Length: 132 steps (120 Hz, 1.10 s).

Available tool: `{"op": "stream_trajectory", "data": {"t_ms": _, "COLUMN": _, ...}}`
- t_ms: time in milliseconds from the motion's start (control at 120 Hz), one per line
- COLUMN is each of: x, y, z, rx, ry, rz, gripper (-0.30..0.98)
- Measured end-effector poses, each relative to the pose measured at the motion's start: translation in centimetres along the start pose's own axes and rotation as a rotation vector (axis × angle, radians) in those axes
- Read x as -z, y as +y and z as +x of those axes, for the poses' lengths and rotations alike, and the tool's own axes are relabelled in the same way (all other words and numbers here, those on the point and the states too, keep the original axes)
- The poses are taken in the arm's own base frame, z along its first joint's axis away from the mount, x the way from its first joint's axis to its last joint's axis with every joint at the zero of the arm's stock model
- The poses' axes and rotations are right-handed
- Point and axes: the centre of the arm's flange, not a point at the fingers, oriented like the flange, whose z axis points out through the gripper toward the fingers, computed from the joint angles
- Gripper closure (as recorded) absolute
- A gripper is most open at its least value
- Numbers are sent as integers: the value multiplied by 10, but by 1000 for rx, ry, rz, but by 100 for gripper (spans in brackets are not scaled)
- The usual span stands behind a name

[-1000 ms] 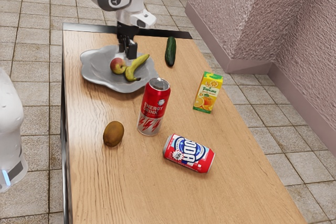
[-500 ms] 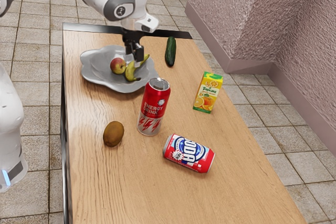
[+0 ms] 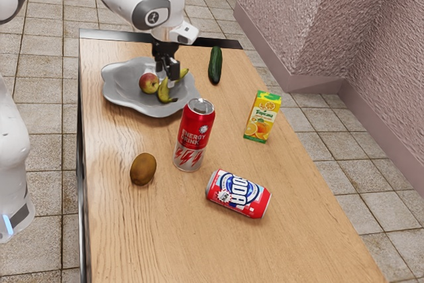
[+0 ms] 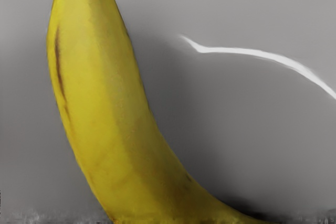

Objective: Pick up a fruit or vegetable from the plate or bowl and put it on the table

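My gripper (image 3: pixel 167 79) is low over the grey plate (image 3: pixel 124 89), its fingers apart and overlapping the middle of the yellow banana (image 3: pixel 165 92) in the exterior view. Contact with the banana cannot be made out. Beside the banana, on the exterior view's left, a red-yellow apple (image 3: pixel 149 83) lies on the same plate. From close up, the wrist view has the curved banana (image 4: pixel 105 98) against the grey plate (image 4: pixel 210 108).
A cucumber (image 3: pixel 215 65) lies beyond the plate. An upright energy drink can (image 3: pixel 194 134) stands close to the plate's rim. Farther off are a juice carton (image 3: pixel 262 117), a kiwi (image 3: pixel 143 169) and a lying soda can (image 3: pixel 238 193) on the wooden table (image 3: pixel 179 236).
My hand has moved from behind the apple and banana toward the exterior view's right, then slightly lower over the banana. The fruit has not visibly moved.
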Motion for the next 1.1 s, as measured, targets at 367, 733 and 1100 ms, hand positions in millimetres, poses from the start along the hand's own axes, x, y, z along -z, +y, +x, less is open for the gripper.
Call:
{"op": "stream_trajectory", "data": {"t_ms": 367, "x": -9, "y": 2, "z": 7, "rx": -9, "ry": -39, "rz": -2, "gripper": 2}}
{"op": "stream_trajectory", "data": {"t_ms": 733, "x": -21, "y": 2, "z": 10, "rx": -4, "ry": -64, "rz": -9, "gripper": 3}}
{"op": "stream_trajectory", "data": {"t_ms": 1100, "x": -29, "y": 3, "z": 13, "rx": 1, "ry": -65, "rz": -7, "gripper": 20}}
